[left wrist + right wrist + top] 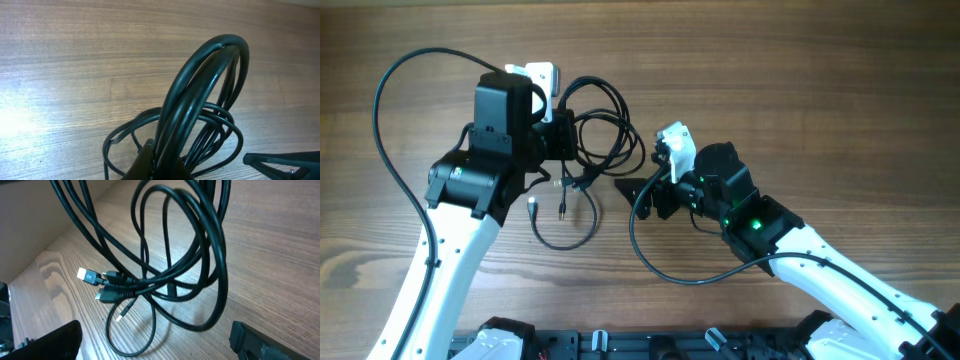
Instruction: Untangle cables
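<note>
pinching a bundle of the cables [605,120], the left gripper [558,140] has its jaws pressed together on the strands, which arch up from between its fingers in a tall loop in the left wrist view [200,90]. the rest of the cords hang in tangled loops above the wooden table [800,90], near its middle, between the two arms. several plug tips [86,275] dangle at the low end of the tangle, with one thin loop hanging in the air beneath them. the right gripper [155,340] sits just beside the loops with its jaws spread wide, holding nothing, the cords [200,255] hanging in front of it.
</note>
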`<state>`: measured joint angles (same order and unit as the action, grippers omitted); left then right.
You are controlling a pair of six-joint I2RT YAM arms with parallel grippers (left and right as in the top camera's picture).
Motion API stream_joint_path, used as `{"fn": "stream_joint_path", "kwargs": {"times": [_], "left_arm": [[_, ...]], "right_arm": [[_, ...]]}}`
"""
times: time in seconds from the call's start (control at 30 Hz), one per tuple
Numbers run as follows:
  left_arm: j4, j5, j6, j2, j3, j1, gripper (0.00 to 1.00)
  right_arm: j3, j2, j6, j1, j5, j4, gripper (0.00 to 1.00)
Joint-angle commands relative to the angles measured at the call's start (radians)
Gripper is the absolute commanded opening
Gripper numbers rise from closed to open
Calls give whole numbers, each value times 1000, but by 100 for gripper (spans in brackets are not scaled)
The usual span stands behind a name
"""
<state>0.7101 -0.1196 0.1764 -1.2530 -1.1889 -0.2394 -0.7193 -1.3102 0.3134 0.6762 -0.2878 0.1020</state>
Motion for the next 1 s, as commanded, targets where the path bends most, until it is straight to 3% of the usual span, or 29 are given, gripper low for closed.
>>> {"fn": "stream_joint_path", "kwargs": {"times": [0.0,0.23,0.53,0.73,0.97], "left_arm": [[-10,10,-17,13,-21,6,4],[17,9,-19,13,-21,6,4],[79,-2,-147,13,-21,6,4],[149,6,-283,13,-21,6,4],[163,61,-285,13,-21,6,4]], "right_arm": [[8,-10,4,0,-12,-6,96],[8,-10,1,0,-12,-21,96],[8,-10,-2,0,-12,9,97],[8,-10,-100,0,11,60,96],[8,-10,-131,0,49,98,97]]}}
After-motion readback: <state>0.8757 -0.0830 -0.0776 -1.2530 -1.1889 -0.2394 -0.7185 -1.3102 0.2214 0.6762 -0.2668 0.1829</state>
